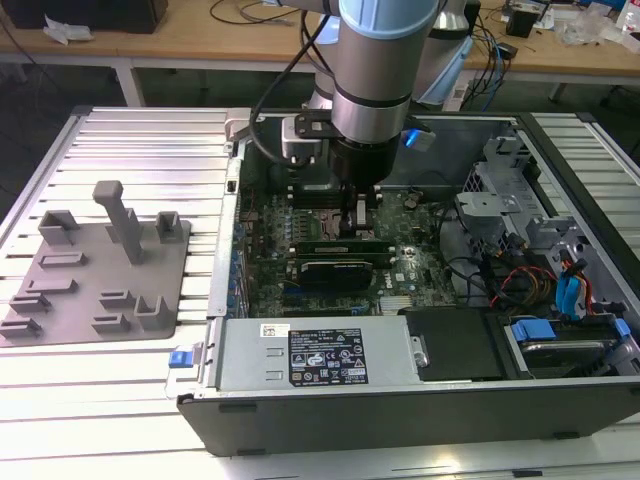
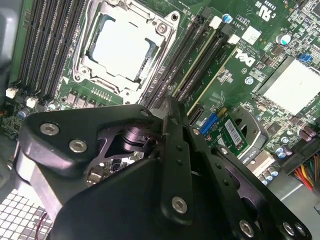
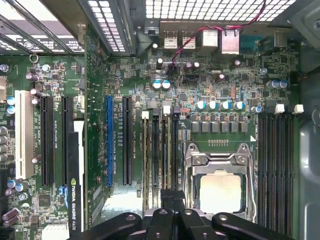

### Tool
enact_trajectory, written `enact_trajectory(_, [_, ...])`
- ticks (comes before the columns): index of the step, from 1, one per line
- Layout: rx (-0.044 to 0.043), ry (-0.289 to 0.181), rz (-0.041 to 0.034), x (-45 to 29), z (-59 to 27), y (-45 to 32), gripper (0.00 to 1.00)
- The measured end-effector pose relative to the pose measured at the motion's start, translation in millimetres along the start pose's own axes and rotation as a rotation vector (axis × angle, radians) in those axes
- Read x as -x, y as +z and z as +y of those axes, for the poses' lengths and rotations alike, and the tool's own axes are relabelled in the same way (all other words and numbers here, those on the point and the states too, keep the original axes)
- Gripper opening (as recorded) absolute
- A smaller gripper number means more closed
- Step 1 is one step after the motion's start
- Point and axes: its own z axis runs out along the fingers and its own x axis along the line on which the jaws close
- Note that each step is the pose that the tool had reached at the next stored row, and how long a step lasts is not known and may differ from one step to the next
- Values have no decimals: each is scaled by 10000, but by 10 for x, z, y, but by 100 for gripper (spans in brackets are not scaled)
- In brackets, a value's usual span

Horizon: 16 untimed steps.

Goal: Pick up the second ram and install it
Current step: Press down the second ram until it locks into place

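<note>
open case top (image 1: 470,125), drive cage (image 1: 500,215) (beside) crowding

I see the gripper body (image 2: 170,200) low over the motherboard (image 2: 235,85) | processor socket (image 2: 125,47) just beyond it — black memory slots (image 2: 190,65) beside the socket.

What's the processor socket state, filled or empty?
Filled: the processor socket holds a bare silver chip, seen in both wrist views.

The second ram (image 3: 171,160) is a thin, long green stick standing on edge in a black memory slot just beside the processor socket (image 3: 220,185), parallel to a neighbouring stick. In the second wrist view (image 2: 216,62) it runs along the slot, apparently seated; its latches are hard to judge.
</note>
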Motion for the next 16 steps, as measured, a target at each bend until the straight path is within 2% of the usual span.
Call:
enact_trajectory(6, [-1,-3,-1,0,-11,1,8])
enact_trajectory(12, [0,5,-1,0,-309,34,8])
enact_trajectory(15, [0,17,1,1,-437,71,8])
enact_trajectory(16, [-1,18,0,2,-451,80,8])
